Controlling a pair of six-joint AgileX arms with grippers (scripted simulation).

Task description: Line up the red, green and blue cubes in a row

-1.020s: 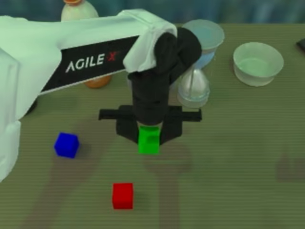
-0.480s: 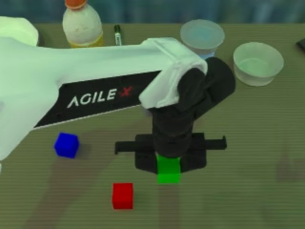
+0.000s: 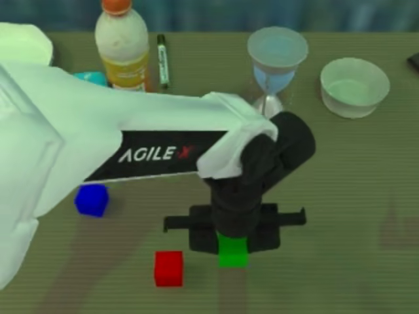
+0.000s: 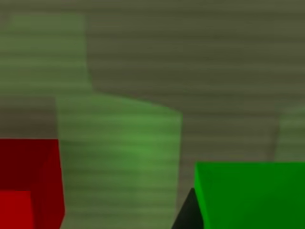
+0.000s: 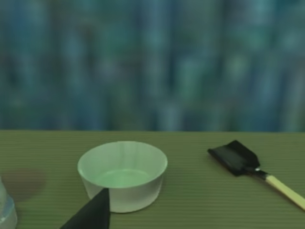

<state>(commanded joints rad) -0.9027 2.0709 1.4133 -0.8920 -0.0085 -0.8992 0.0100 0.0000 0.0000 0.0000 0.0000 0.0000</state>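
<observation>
Top view: the left pincer [image 3: 233,243] sits low over the table [image 3: 340,196], its black fingers clamped on the green cube [image 3: 232,251]. The red cube [image 3: 169,268] lies just beside it toward the table's left, a small gap between them. The blue cube [image 3: 91,199] rests well apart, farther left and partly under the white arm.

Left wrist view adds the close detail: green cube [image 4: 250,195] and red cube [image 4: 28,183] apart, bare table between. All three cubes are plain, matte and equal in size.

Right wrist view shows a white bowl [image 5: 122,174] and a black-bladed shovel [image 5: 248,167] on the table. Only a dark finger tip of the right pincer shows there, so its state cannot be told.
</observation>
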